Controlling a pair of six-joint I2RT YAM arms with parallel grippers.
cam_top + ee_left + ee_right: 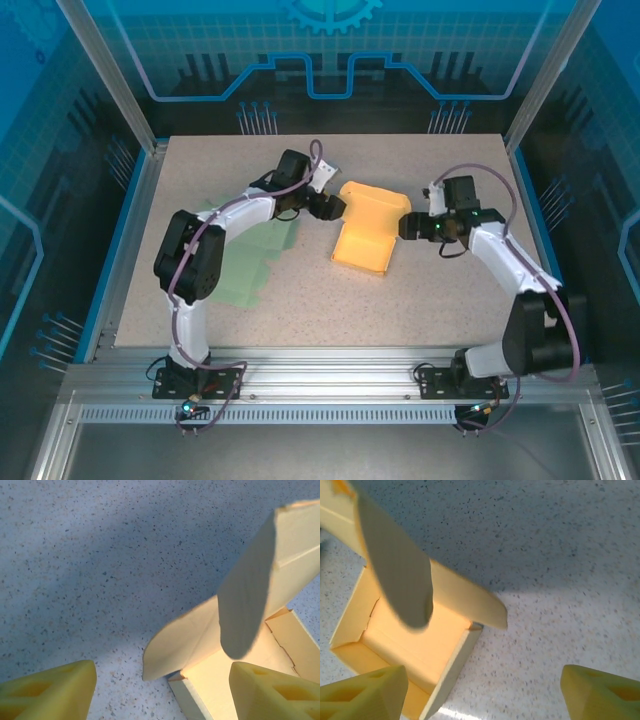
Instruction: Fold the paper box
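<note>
The yellow paper box (pixel 366 230) lies in the middle of the table, partly folded, with its walls up and its lid flap raised at the far end. My left gripper (pixel 328 207) hovers by the box's left far corner, and my right gripper (pixel 410 227) is at its right side. In the left wrist view the left gripper (pixel 162 695) is open, with a rounded side flap (pixel 177 642) and the box corner between its fingers (pixel 50 692), untouched. In the right wrist view the right gripper (pixel 482 695) is open above the box's right wall (pixel 451 672), with the box floor (pixel 415 645) to the left.
A flat pale green sheet (pixel 250 262) lies on the speckled table (pixel 450 320) under the left arm. Metal frame posts and blue panels surround the table. Bare table lies in front of the box and at the far corners.
</note>
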